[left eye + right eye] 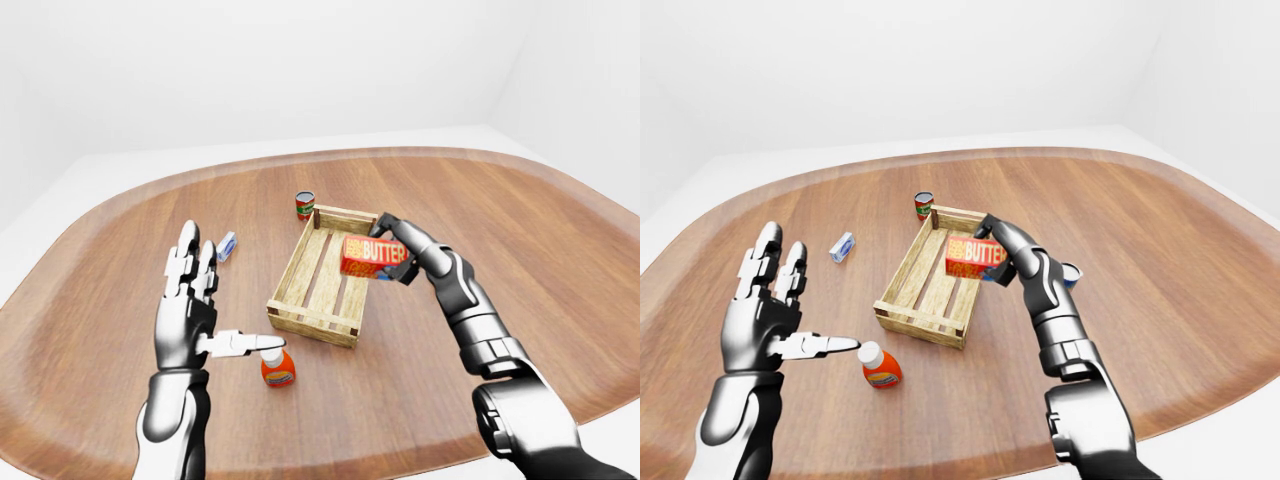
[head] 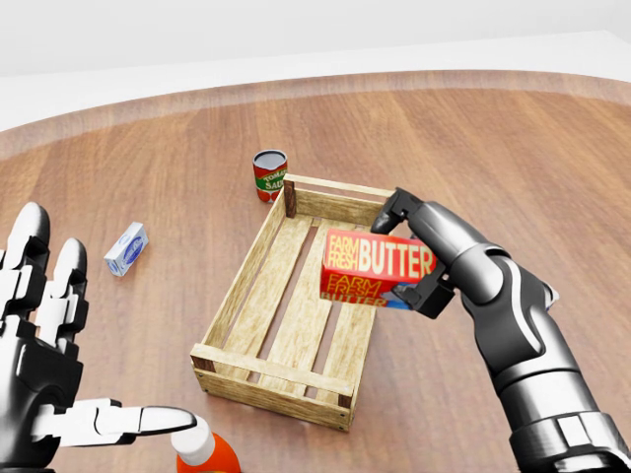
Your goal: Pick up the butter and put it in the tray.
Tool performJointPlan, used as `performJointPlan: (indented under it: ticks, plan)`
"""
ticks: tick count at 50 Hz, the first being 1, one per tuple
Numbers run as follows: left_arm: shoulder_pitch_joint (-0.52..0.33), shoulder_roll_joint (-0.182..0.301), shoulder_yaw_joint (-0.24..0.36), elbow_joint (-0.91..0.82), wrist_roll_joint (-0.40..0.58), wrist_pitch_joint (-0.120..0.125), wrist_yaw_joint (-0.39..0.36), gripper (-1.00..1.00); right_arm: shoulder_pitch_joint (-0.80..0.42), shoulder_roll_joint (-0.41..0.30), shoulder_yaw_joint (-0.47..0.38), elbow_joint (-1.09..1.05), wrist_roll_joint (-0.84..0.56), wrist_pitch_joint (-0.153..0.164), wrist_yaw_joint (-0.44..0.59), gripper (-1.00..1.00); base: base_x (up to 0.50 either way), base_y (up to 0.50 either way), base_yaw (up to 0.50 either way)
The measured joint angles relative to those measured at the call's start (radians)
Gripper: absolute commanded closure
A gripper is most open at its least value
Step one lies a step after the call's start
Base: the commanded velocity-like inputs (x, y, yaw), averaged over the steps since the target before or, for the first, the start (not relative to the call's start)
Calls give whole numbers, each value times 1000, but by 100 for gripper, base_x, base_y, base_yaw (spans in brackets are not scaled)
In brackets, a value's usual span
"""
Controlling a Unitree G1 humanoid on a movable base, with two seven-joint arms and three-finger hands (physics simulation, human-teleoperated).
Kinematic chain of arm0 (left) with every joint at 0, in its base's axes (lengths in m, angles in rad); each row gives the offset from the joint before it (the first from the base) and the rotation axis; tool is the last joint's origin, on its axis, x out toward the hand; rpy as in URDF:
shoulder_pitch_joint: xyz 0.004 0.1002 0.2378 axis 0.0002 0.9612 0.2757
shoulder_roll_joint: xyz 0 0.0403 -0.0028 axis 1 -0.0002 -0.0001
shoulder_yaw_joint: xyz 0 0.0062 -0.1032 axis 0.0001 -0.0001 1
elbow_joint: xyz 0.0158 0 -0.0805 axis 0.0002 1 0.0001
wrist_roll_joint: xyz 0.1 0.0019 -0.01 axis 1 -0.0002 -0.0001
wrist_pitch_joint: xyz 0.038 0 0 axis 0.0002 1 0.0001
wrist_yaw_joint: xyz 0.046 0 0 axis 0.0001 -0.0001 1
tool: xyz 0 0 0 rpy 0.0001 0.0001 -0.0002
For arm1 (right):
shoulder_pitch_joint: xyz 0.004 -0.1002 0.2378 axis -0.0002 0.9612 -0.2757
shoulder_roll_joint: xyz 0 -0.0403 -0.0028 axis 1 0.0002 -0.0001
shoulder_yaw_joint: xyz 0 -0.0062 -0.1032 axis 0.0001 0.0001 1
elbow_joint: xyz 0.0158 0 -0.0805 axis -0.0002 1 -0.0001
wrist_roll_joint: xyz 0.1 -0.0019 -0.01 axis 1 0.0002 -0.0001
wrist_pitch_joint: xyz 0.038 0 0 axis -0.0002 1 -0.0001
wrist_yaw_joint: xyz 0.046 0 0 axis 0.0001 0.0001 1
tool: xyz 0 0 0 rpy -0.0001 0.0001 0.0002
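My right hand (image 2: pixel 419 258) is closed around the red-and-orange cardboard butter box (image 2: pixel 377 266), held above the right rim of the slatted wooden tray (image 2: pixel 258 372) on the brown wooden worktop (image 2: pixel 513 148). The box's long axis runs across the tray's slats; tray floor lies down-left. My left hand (image 1: pixel 190 300) is idle, fingers spread, empty.

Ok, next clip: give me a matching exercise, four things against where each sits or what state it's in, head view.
Things:
1. butter box
2. red can
3. small blue-and-white carton
4. left hand

Places or states:
A. lying on the table, left of the tray
B. open, fingers spread, holding nothing
C. gripped in the right hand, over the tray's right side
D. standing just past the tray's top-left corner

Pairs: 1-C, 2-D, 3-A, 4-B
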Motion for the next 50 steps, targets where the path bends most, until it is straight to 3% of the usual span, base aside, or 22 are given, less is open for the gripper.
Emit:
performJointPlan:
  ticks: [18,50]
  plan:
    - [-17,4,5,20,-4,0,4,-100,-194,86,37,352,82,0,-135,100,0,0,0]
    - [-17,4,6,15,-6,0,4,-100,-260,221,50,506,55,0,-210,100,0,0,0]
